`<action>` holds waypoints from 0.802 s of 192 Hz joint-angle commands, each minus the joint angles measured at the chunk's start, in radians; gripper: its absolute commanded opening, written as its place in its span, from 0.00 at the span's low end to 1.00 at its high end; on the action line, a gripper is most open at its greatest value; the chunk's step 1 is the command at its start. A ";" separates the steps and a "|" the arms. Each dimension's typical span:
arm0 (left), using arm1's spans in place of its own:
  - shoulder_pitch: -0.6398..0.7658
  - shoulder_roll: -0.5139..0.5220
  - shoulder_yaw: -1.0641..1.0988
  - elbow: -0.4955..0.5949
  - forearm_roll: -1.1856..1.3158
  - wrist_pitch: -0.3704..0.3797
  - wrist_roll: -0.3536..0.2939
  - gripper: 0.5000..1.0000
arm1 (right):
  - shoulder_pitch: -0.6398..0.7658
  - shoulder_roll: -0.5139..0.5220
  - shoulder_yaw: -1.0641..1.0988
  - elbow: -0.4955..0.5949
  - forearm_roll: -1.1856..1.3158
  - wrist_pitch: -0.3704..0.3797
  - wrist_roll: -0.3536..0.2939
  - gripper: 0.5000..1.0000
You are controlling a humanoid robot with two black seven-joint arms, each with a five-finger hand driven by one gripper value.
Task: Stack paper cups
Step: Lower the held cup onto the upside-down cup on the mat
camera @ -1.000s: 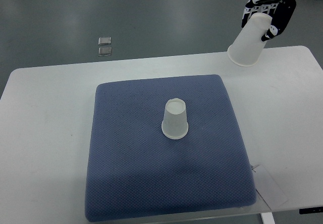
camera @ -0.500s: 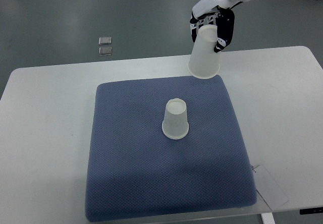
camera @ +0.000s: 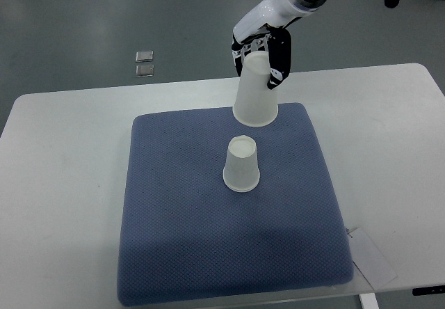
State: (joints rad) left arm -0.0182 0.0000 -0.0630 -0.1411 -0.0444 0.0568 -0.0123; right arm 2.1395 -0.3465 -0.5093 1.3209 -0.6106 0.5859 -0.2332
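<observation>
On the blue mat [camera: 181, 239], a little left of our load, the target cup [camera: 241, 165] stands mouth down. Above and just right of it our right hand [camera: 263, 50] grips the carried cup [camera: 255, 91] near its base, mouth down (slightly tilted). We should level that cup, centre its rim over the target's base, then lower straight.

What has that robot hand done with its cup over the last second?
The right robot hand carried its held paper cup, mouth down, leftward from over the table's far edge, right of the mat, to just behind the upside-down cup on the blue mat. It kept its grip throughout. That standing cup, the mat and the white table stayed put.
</observation>
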 commanded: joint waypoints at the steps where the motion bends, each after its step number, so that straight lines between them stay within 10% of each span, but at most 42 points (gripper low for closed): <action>1: 0.000 0.000 0.000 0.000 0.000 0.000 0.000 1.00 | -0.003 0.007 0.005 0.003 0.035 0.002 0.000 0.39; 154: 0.000 0.000 0.000 0.000 0.000 0.000 0.000 1.00 | -0.135 0.038 0.035 -0.003 0.051 -0.101 0.002 0.39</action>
State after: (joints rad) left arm -0.0177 0.0000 -0.0629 -0.1409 -0.0444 0.0568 -0.0123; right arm 2.0226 -0.3086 -0.4742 1.3185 -0.5577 0.4982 -0.2302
